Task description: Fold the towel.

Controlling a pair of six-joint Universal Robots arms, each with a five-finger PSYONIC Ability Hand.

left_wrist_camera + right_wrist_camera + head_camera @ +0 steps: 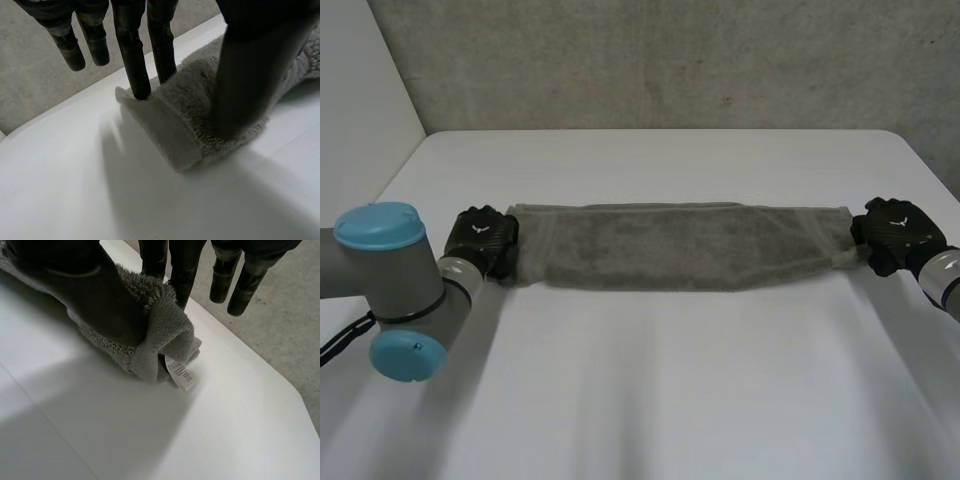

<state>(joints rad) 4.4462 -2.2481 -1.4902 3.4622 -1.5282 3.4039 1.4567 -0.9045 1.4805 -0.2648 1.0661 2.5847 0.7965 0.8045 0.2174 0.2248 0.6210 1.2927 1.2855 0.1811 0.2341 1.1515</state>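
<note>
**Hands.** The left hand (480, 238) pinches the left end of the towel (680, 248). Its thumb presses on top, two fingers sit behind the hem, and the others hang free. The right hand (898, 232) pinches the right end the same way; the cloth is bunched there and a white label (180, 375) dangles below.

**Towel.** It lies flat as a long narrow band across the middle of the table (670, 400), stretched between the hands.

**Step, as judged.** One end is to be brought over onto the other. Lift evenly, keep light tension against sag or twist, and match the hems before letting go. The bunched right end may land crooked.

**Clearance.** There is broad bare table on the near side and a narrower strip on the far side before the wall (670, 60). The table's side edges lie not far beyond either hand.
</note>
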